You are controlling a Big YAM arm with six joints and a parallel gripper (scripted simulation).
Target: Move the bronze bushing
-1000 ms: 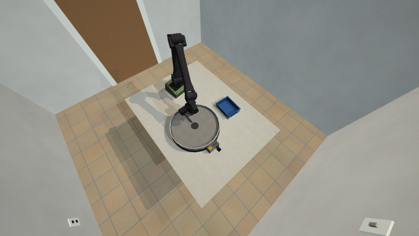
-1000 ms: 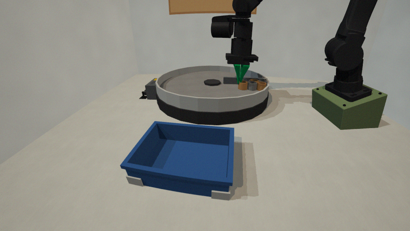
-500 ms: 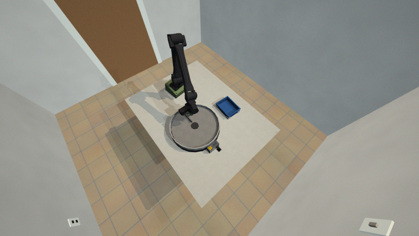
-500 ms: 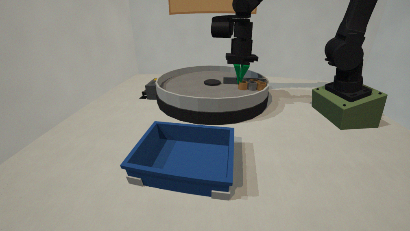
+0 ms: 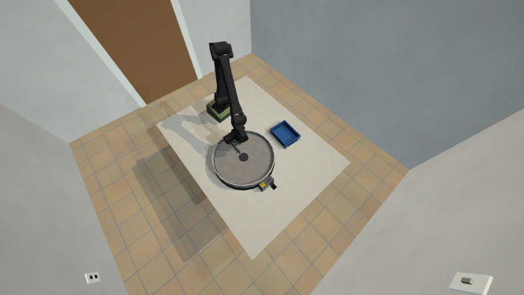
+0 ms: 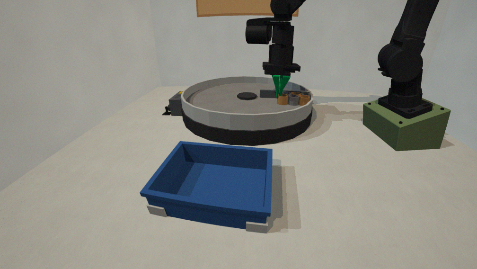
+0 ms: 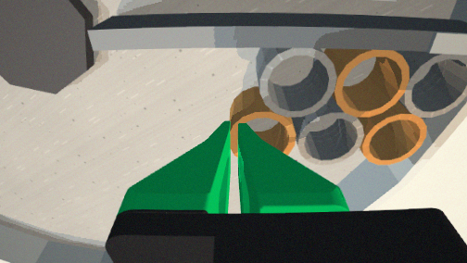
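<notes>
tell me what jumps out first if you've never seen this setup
The bright green fingers stand out first, pinched on the wall of one bronze bushing at the edge of a tight cluster of bronze and grey sleeves. That cluster sits near the rim of the big round turntable, on the side toward the arm's green pedestal. In front of the turntable sits a blue crate with nothing in it.
</notes>
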